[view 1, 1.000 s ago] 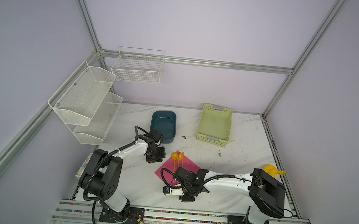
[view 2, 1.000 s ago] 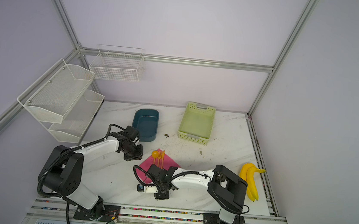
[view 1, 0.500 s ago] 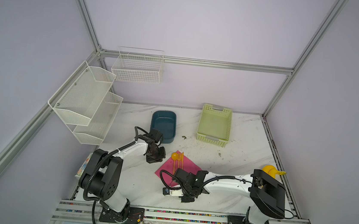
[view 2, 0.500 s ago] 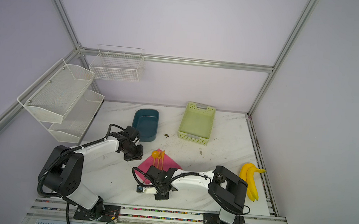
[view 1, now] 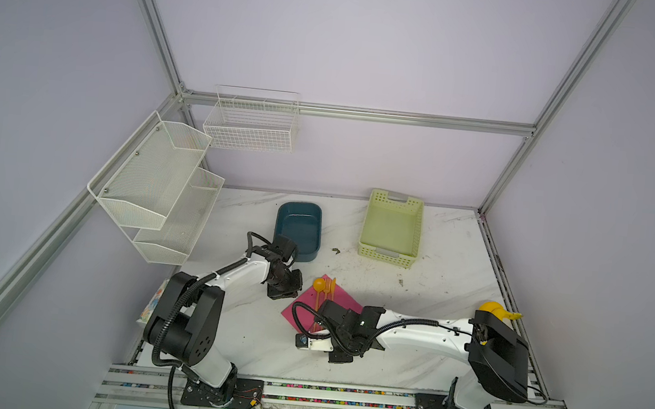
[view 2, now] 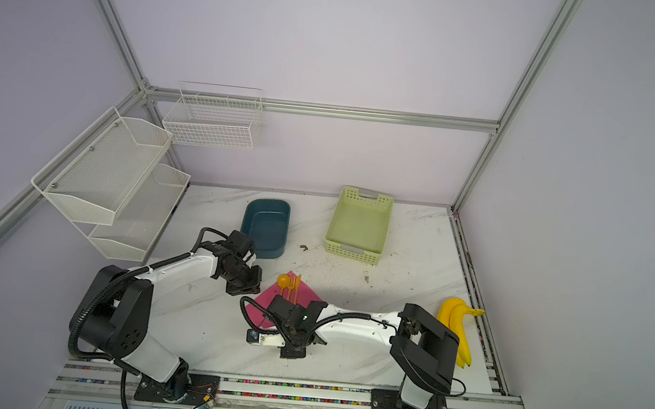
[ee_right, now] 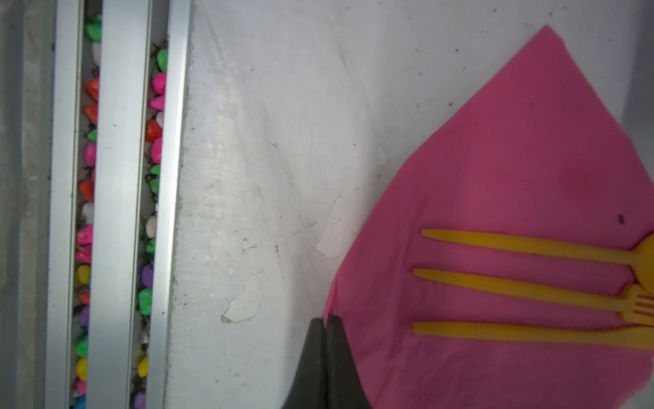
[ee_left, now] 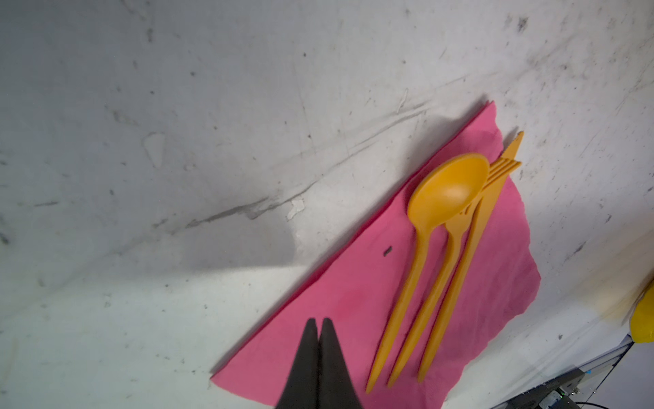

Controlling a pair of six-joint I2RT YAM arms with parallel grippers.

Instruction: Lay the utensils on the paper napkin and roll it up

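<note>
The right end effector (ee_right: 325, 320) is keeping its jaws pressed together, with its tips sitting right at the edge of the paper napkin (ee_right: 495, 159). Whether any paper is caught between them cannot be told. The left end effector (ee_left: 318, 324) is also holding its jaws fully together, gripping nothing, and its tips are resting over the pink sheet close to another edge.

The utensils (ee_left: 423, 306) are lying side by side on the napkin: spoon (ee_left: 446, 191), fork and knife. Their handles are pointing toward the right end effector, and the knife tip is poking just past the paper.

In both top views the napkin (view 1: 345, 297) is lying flat and unrolled on the worktop (view 1: 431, 297), between the two arms. Bananas (view 2: 456, 312) are sitting well apart, at the right side.
</note>
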